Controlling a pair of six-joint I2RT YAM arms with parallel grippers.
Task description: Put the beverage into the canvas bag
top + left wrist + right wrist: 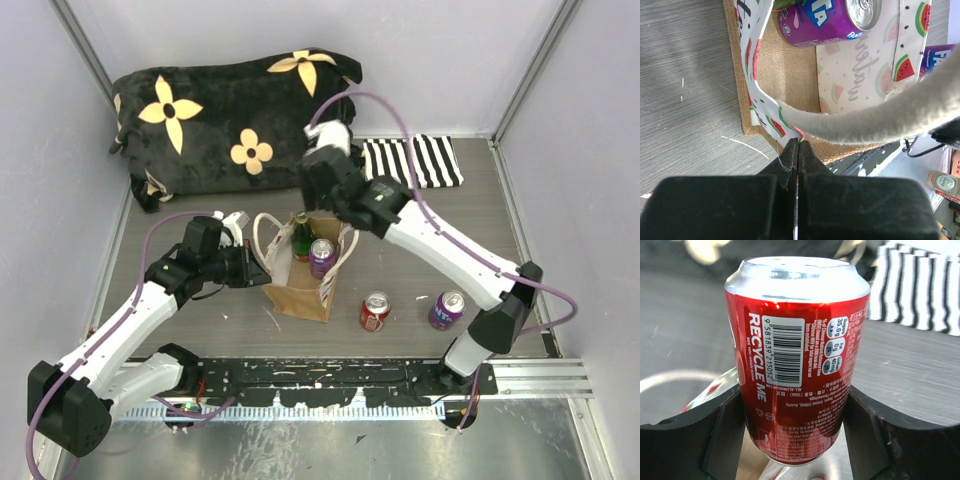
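hazards before release, and item count

12 o'clock points away from my bases; items run near to far.

grip states
- my left gripper [248,267] is closed. its tips pinch the rim of the canvas bag [298,296] at the bag's 9 o'clock side, just beside the root of a cream handle [880,122].
- my right gripper [795,415] is clamped on the held red can [795,340], one finger on each side.
- the held can is the beverage in hand. i judge it hangs near the bag's 12 o'clock edge; my right arm hides it in the overhead view.

hazards (judgement)
- the bag already holds the bagged purple can [322,257] and the green bottle [302,235], so free room is small. an off-centre descent would seat the held can on a can top or the bottle neck, and it would topple on release.
- the bag is pinned at one point only. a push on the 12 o'clock rim could fold it or tip it toward 6 o'clock.
- a snag on the 3 o'clock handle would drag the bag.
- an early release would drop the can outside, onto the table [200,320].

count
- red cans: two (one held; the loose red can [375,311] at the bag's 4 o'clock).
- purple cans: two (one bagged; the loose purple can [446,309] at 3 o'clock).
- green bottles: one.
- bags: one, with two handles.
- striped cloth [410,160]: one, at 1 o'clock.
- flowered cushion [220,120]: one, at 11 o'clock.
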